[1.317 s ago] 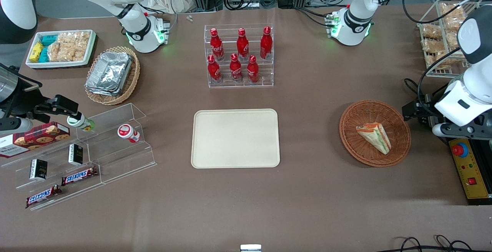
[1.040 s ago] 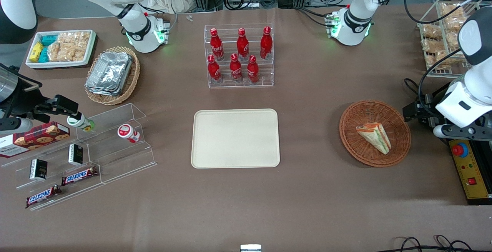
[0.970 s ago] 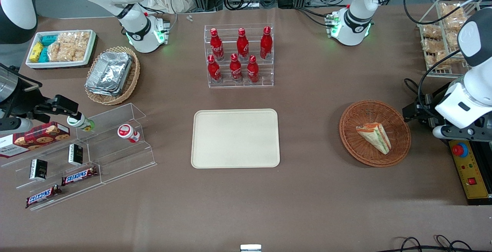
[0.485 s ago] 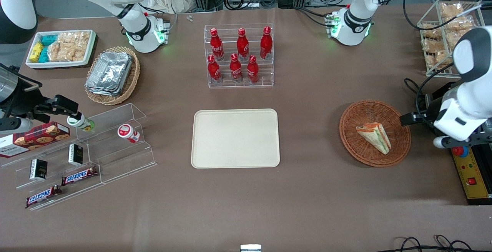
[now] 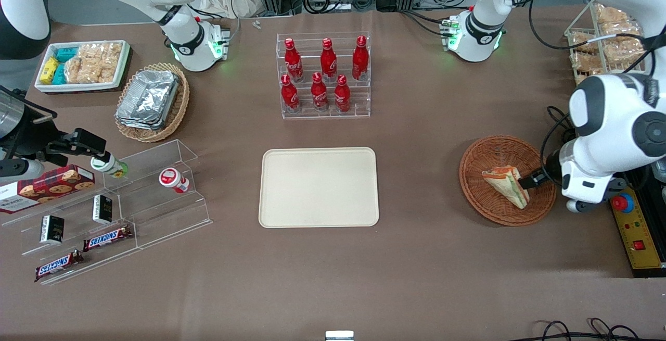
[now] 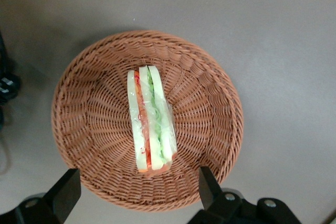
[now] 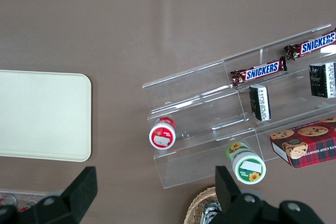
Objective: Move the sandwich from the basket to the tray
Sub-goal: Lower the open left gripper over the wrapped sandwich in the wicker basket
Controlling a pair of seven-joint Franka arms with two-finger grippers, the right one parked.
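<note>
Sandwich [image 5: 507,186] lies in the round reddish-brown basket [image 5: 486,211] at right of centre in the front view, toward the working arm's end of the tabletop [image 5: 416,268]; wedge w/ pale bread and green + orange-red layers, clear wrap, roughly mid-basket. Wrist view looks straight down on it: sandwich [image 6: 150,128] edge-up, its layers running lengthwise, basket [image 6: 210,87] wicker showing all round it. Left arm's hand [image 5: 533,181] hangs well above the basket's rim on the arm side, dark tip seemingly right beside the sandwich's edge in the front view; not touching it. In the wrist view the hand [image 6: 135,198] is wide open, one finger [image 6: 65,192] outside the basket's edge and the other over its rim, sandwich end lined up w/ the gap between them, nothing gripped. Tray [image 5: 319,187], cream-beige w/ rounded corners, sits mid-frame in the front view, well apart from the basket, nothing on it; it also shows at the left edge of the right wrist view [image 7: 42,115]. Rack of red bottles [image 5: 323,75] stands farther from the front camera than the tray, upper centre of frame.
</note>
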